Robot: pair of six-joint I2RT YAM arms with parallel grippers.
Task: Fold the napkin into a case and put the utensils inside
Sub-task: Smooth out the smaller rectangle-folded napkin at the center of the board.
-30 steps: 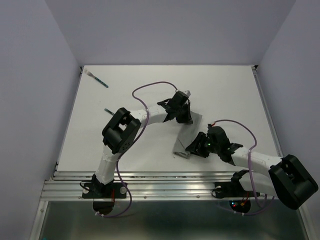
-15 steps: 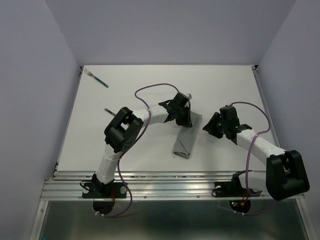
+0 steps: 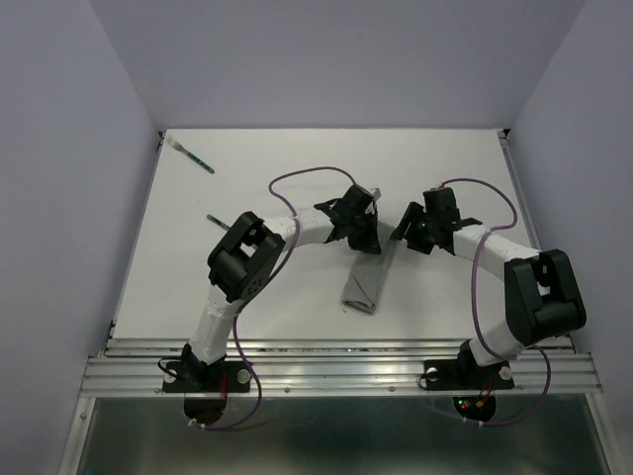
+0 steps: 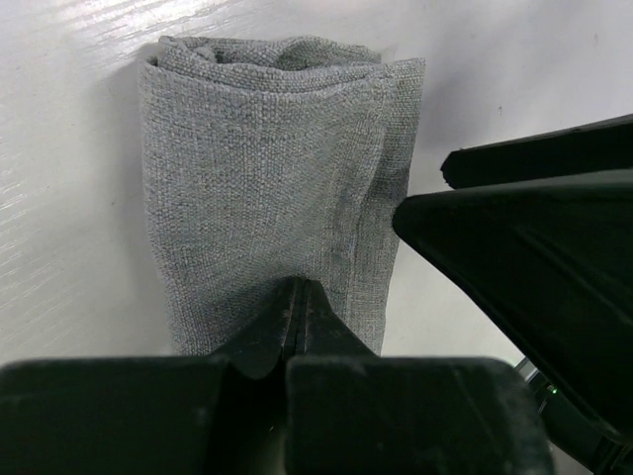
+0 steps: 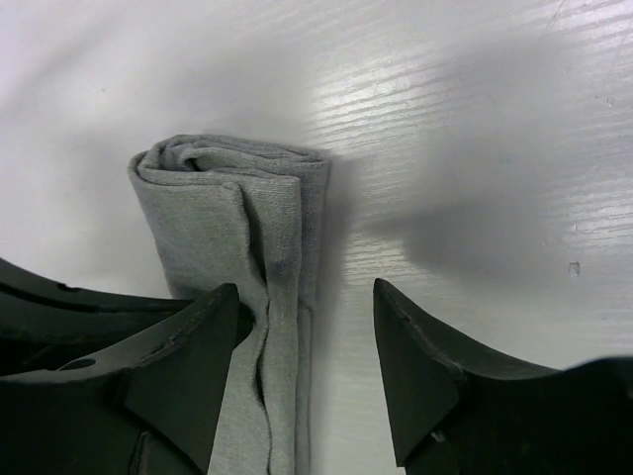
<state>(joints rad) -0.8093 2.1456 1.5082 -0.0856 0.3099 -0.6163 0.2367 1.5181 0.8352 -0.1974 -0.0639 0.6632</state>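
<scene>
The napkin (image 3: 367, 281) lies folded into a narrow grey case near the table's middle, and it also shows in both wrist views (image 4: 267, 158) (image 5: 223, 213). My left gripper (image 3: 365, 241) (image 4: 299, 289) is shut, its tips resting on the cloth at the case's far end. My right gripper (image 3: 404, 236) (image 5: 307, 289) is open and straddles the case's right edge beside the left one. One finger (image 5: 188, 346) is over the cloth, the other over bare table. One teal-handled utensil (image 3: 196, 158) lies at the far left. A second utensil (image 3: 219, 220) is partly hidden by the left arm.
Both arms reach toward the middle of the white table (image 3: 455, 168) and their purple cables loop above it. The right gripper's finger (image 4: 534, 257) crowds the right side of the left wrist view. Pale walls enclose the table on three sides.
My right arm swung from the near end of the folded napkin up to its far end beside the left gripper, and its jaws opened wider. The left gripper stayed put.
</scene>
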